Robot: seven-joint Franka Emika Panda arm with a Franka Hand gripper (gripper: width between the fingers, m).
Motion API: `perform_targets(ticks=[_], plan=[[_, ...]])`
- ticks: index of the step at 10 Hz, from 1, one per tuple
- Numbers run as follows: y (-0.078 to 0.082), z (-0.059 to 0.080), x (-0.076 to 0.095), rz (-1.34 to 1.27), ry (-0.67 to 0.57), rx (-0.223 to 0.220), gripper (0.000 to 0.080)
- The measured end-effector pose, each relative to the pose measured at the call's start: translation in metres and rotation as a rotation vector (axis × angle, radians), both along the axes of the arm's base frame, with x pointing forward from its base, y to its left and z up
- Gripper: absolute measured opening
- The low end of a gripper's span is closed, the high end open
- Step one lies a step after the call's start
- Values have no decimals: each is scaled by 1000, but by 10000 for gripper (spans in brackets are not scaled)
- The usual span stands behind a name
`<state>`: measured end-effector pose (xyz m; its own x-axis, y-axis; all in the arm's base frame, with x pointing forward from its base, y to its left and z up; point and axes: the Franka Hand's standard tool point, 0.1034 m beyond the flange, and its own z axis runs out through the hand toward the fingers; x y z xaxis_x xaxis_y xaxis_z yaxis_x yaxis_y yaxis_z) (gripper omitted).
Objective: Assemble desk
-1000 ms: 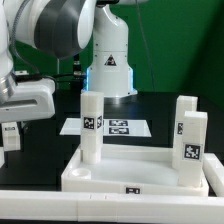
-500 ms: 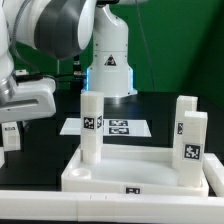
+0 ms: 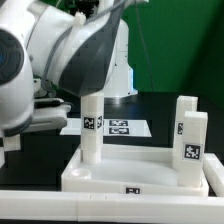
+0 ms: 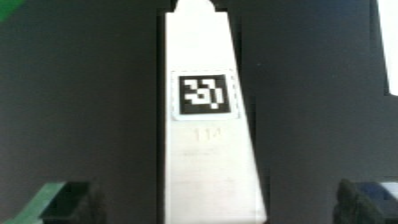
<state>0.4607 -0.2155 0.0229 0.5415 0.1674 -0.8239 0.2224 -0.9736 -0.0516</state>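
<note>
The white desk tabletop (image 3: 100, 183) lies at the front of the exterior view with its raised rim up. Three white tagged legs stand upright in it: one at the left (image 3: 92, 125) and two at the right (image 3: 185, 112) (image 3: 194, 145). In the wrist view a fourth white leg (image 4: 205, 120) with a square tag runs lengthwise between my fingers. My gripper (image 4: 214, 205) is open. Its dark fingertips (image 4: 63, 203) stand on either side of the leg with a gap on each side. In the exterior view the gripper is hidden at the left edge behind the arm.
The marker board (image 3: 118, 127) lies flat on the dark table behind the tabletop. The arm's bulky white body (image 3: 70, 50) fills the upper left of the exterior view. A white rail (image 3: 60, 205) runs along the front edge.
The arm has swung and turned, and its body now covers more of the exterior view's left and top. The tabletop and the three standing legs have not moved.
</note>
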Motion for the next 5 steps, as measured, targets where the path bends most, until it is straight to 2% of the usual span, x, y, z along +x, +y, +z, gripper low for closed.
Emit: perform_targets(ticks=[1, 5], plan=[[0, -1, -4, -1, 42, -6, 649], [-3, -11, -7, -2, 41, -30, 649]])
